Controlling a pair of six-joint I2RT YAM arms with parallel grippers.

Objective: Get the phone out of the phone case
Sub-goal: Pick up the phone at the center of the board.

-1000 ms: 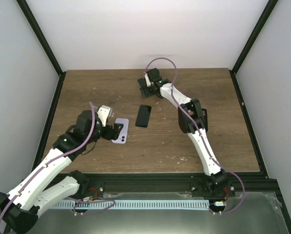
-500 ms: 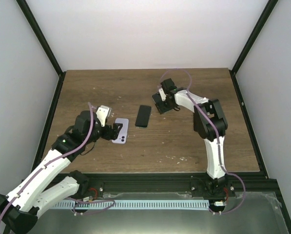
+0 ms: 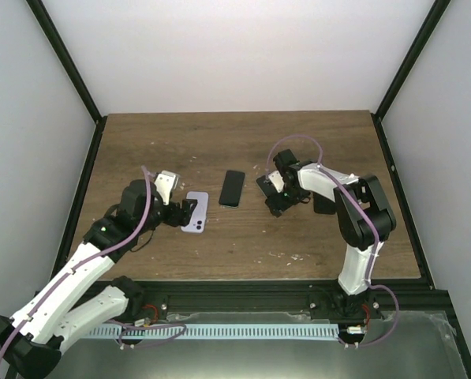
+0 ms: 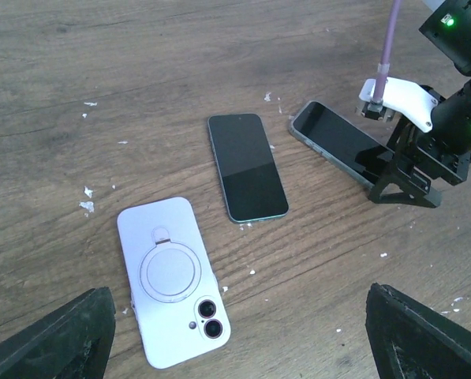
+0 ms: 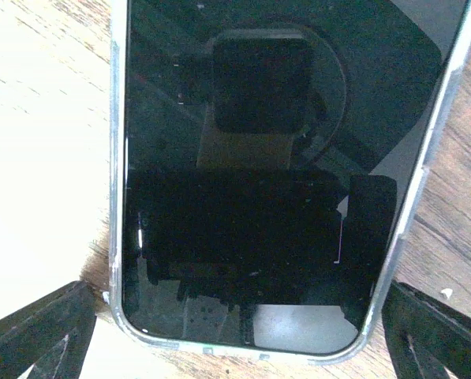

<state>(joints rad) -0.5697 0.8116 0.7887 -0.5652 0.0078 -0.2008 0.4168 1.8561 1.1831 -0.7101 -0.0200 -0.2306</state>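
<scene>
1. Lilac phone case (image 4: 172, 294): lies flat on the brown wooden table (image 3: 140, 150), back up, ring mount in the centre. Two camera lenses show in its corner cut-out.
2. Left gripper (image 4: 243, 339): fingers (image 4: 61, 339) spread wide. The case lies well below them, nearer the finger at the left of the wrist view, and touches neither.
3. Black phone with dark screen (image 4: 247, 166): lies face up just beyond the case, apart from both grippers.
4. Silver-edged phone with dark glass (image 5: 259, 158): lies flat directly under the right gripper (image 5: 239, 292). The right fingers (image 5: 38, 332) are spread, one at each lower corner of this phone. Contact with its edges cannot be determined.
</scene>
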